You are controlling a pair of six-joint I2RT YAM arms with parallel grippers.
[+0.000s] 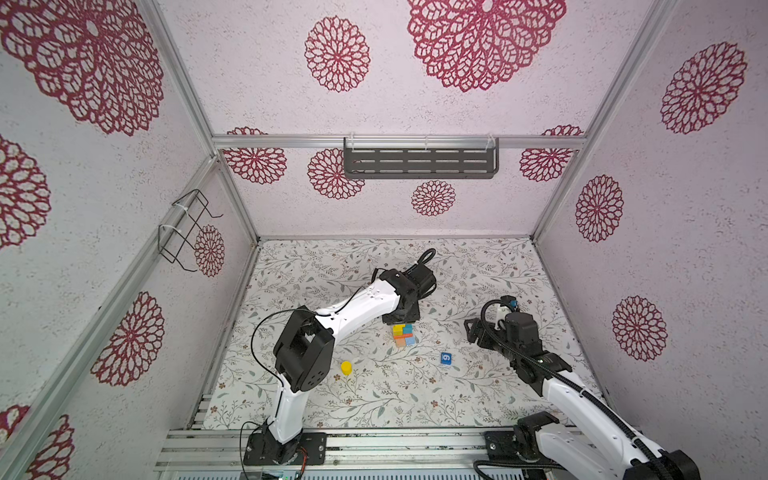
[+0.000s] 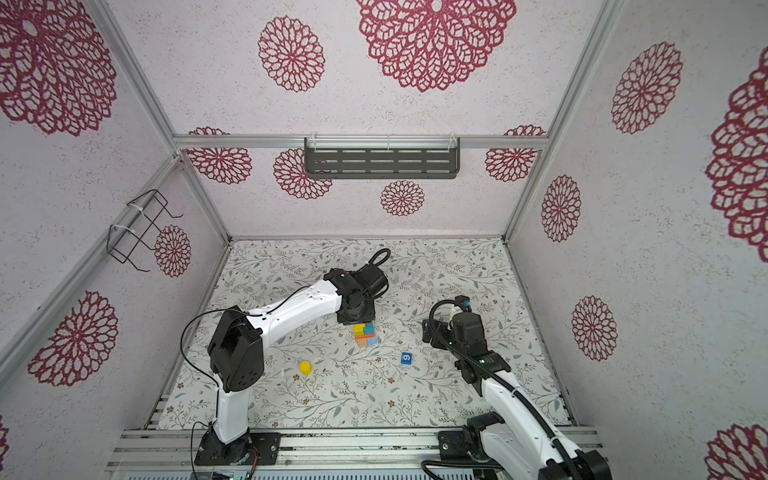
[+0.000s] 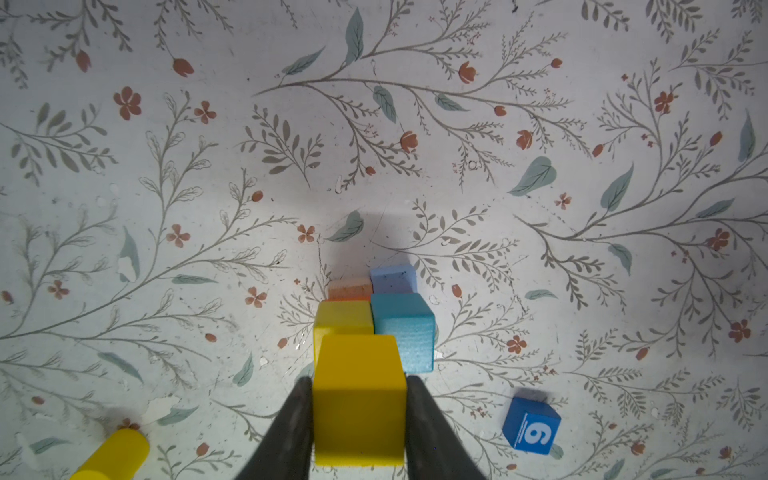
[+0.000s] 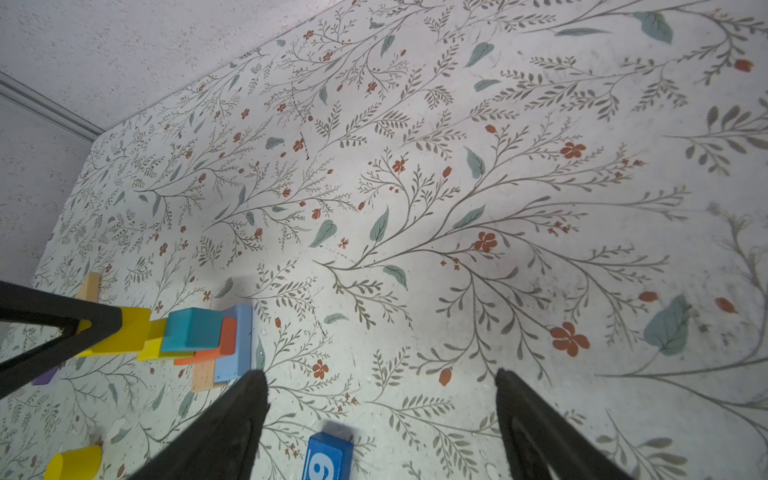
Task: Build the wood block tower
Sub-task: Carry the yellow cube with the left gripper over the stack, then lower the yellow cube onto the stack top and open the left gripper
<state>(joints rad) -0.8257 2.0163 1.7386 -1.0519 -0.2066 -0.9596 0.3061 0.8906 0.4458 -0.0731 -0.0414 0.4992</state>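
Left arm (image 2: 299, 307) at block stack (image 2: 365, 336); yellow cylinder (image 2: 306, 368), blue block (image 2: 406, 358) apart.

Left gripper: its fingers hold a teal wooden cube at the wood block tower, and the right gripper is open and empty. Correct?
Only the colour is wrong: the left wrist view shows the fingers of the left gripper holding a yellow wooden cube at the wood block tower. The right gripper is open and empty.

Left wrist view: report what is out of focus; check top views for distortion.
Left wrist view: the yellow block and the left tool gripping it are soft, the floral mat sharp; a shadow lies past the stack. Both top views: wide-angle perspective splays the frame rails.
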